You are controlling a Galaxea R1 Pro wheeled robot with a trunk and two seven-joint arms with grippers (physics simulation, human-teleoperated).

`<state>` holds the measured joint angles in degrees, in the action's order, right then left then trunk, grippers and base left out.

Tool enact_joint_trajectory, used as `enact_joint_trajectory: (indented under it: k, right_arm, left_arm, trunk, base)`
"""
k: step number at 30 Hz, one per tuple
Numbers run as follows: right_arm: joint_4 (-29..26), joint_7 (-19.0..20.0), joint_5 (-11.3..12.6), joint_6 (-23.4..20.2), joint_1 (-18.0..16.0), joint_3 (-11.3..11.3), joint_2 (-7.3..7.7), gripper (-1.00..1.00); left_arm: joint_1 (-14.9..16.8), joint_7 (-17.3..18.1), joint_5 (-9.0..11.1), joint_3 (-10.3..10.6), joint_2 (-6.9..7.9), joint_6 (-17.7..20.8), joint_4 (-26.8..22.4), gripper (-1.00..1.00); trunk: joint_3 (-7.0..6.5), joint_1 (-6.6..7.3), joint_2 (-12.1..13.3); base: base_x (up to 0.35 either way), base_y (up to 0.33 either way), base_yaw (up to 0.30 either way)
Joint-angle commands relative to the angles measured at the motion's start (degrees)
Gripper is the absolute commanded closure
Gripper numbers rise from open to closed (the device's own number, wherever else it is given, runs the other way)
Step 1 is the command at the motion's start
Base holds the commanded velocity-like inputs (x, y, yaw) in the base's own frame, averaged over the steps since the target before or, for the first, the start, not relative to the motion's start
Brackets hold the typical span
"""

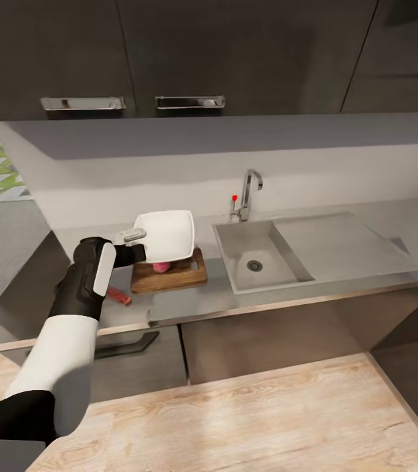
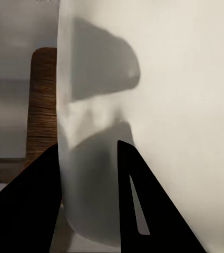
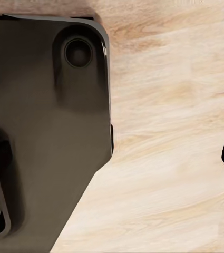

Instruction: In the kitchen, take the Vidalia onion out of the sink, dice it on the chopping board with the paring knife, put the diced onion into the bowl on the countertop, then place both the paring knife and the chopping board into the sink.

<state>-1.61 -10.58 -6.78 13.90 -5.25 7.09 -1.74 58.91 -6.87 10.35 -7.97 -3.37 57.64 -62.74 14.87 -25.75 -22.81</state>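
Over chopping board point(image 1: 170, 275) near tabletop's front edge: left gripper point(image 1: 130, 237) fingers point(image 2: 138, 200) pinching bowl point(image 1: 166, 236) rim, bowl tilted above pinkish onion bit point(image 1: 161, 267). Paring knife point(image 1: 119, 296) on tabletop beside board. Keep pinch firm, level bowl slowly. Right gripper: empty, over the floor.

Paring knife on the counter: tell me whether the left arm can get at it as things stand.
Probably not yet. The left pincer is shut on the white bowl, held over the chopping board. The paring knife lies uncovered beside the board, near that arm, but the bowl must be set down first.
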Motion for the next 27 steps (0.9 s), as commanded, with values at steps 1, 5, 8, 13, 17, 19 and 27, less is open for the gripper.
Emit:
enact_joint_trajectory:
  k: [1, 5, 8, 13, 17, 19, 27]
  right_arm:
    - [0.03, -0.19, -0.60, 0.16, -0.03, 0.47, -0.02, -1.00]
    - [0.03, -0.16, -0.60, 0.16, -0.03, 0.47, -0.02, -1.00]
    - [0.03, -0.20, -0.60, 0.16, -0.03, 0.47, -0.02, -1.00]
    - [0.03, -0.18, -0.60, 0.16, -0.03, 0.47, -0.02, -1.00]
    - [0.03, -0.17, -0.60, 0.16, -0.03, 0.47, -0.02, -1.00]
    - [0.03, -0.19, -0.60, 0.16, -0.03, 0.47, -0.02, -1.00]
    - [0.03, -0.14, -0.60, 0.16, -0.03, 0.48, -0.01, -1.00]
  left_arm:
    - [0.07, -0.51, 0.73, -0.11, -0.06, 0.19, 0.03, 1.00]
    - [0.07, -0.51, 0.72, -0.11, -0.06, 0.14, 0.12, 1.00]
    - [0.07, -0.51, 0.72, -0.11, -0.06, 0.12, 0.25, 1.00]
    - [0.07, -0.51, 0.70, -0.11, -0.06, 0.11, 0.50, 1.00]
    - [0.07, -0.55, 0.69, -0.11, -0.06, 0.06, 0.99, 1.00]
    - [0.07, -0.58, 0.67, -0.11, -0.06, 0.03, 1.38, 1.00]
    - [0.07, -0.60, 0.64, -0.11, -0.06, 0.02, 2.46, 1.00]
  trunk:
    - [0.11, -0.03, -0.11]
    - [0.11, -0.03, -0.11]
    - [0.11, -0.03, -0.11]
    - [0.11, -0.03, -0.11]
    - [0.11, -0.03, -0.11]
    - [0.11, -0.03, -0.11]
    - [0.11, -0.03, -0.11]
  base:
    - [0.000, 0.000, 0.254]
    - [0.000, 0.000, 0.266]
    - [0.000, 0.000, 0.273]
    - [0.000, 0.000, 0.275]
    - [0.000, 0.000, 0.274]
    - [0.000, 0.000, 0.248]
    - [0.004, 0.011, 0.103]
